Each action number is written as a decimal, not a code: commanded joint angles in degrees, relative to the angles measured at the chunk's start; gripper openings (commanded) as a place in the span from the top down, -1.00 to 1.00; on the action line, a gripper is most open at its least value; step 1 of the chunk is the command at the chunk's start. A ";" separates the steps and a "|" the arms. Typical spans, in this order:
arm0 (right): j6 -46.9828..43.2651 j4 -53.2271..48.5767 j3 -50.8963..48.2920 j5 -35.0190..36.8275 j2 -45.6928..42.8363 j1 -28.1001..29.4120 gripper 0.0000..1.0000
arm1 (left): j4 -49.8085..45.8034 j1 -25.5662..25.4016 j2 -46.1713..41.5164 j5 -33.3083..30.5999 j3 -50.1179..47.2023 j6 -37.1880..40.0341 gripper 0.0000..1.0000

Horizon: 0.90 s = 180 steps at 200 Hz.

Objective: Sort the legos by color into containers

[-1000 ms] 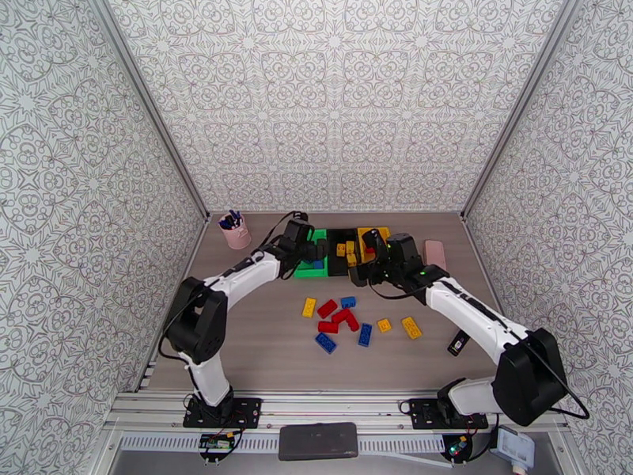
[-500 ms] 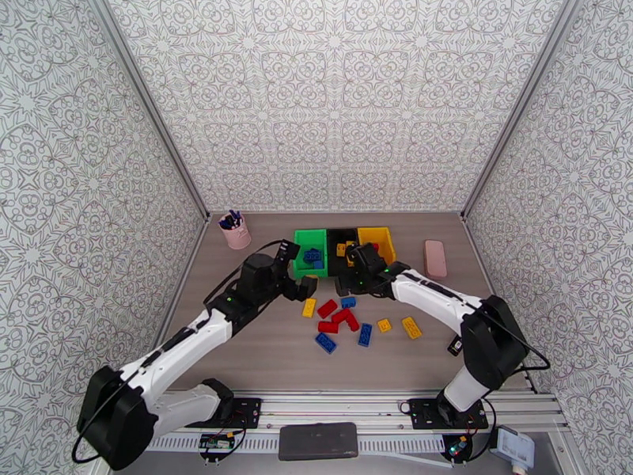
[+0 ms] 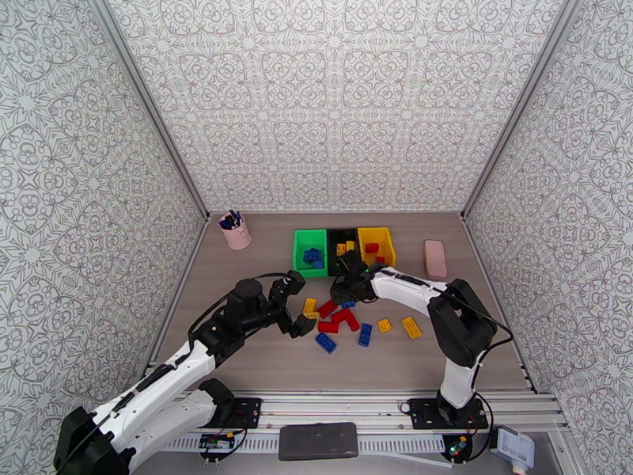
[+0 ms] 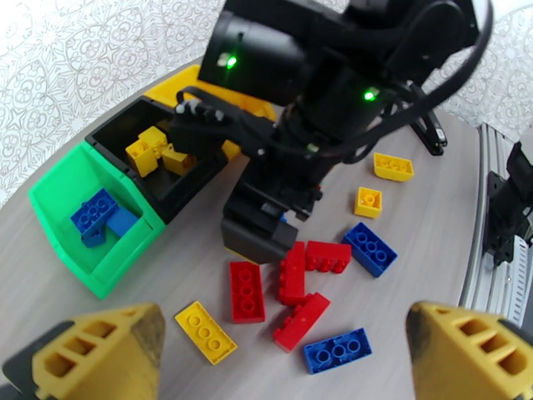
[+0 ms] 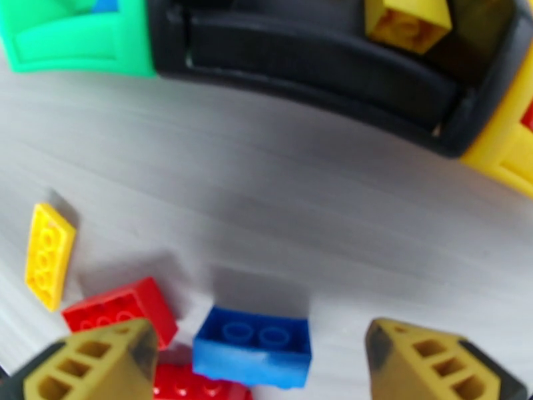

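Note:
Three containers stand in a row at the back: the green bin (image 3: pixel 299 251) holds blue legos, the black bin (image 3: pixel 335 233) holds yellow ones (image 4: pixel 148 149), and the yellow bin (image 3: pixel 378 233) holds red ones. Loose red (image 3: pixel 342 316), blue (image 3: pixel 365 334) and yellow legos (image 3: pixel 411 327) lie in a pile mid-table. My right gripper (image 3: pixel 345 293) hangs open over the pile's far edge, its fingers (image 5: pixel 100 361) on either side of a blue brick (image 5: pixel 253 345) without touching it. My left gripper (image 3: pixel 299 305) is wide open above the pile's left side, over a yellow brick (image 4: pixel 205 331).
A pink cup of pens (image 3: pixel 235 229) stands at the back left. A flat pink slab (image 3: pixel 434 258) lies right of the bins. The two grippers are close together over the pile. Patterned walls enclose the table on three sides.
Both arms left the bins and came down to the pile. The left gripper pulled back toward the near left, and the right one dropped over the blue brick, its jaws narrowing a little.

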 commanded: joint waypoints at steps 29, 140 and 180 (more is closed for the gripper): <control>0.88 -0.84 1.91 -1.01 3.02 0.22 -0.50 | 1.72 -0.35 1.32 3.03 -0.16 1.60 -0.99; 1.33 -1.08 1.88 -1.89 1.31 0.24 0.13 | 2.17 -0.48 1.30 2.64 -0.91 0.92 -0.99; 0.94 -0.51 2.86 -1.72 -1.95 0.24 0.14 | 1.43 -0.43 -1.38 1.70 -2.20 -1.00 -0.99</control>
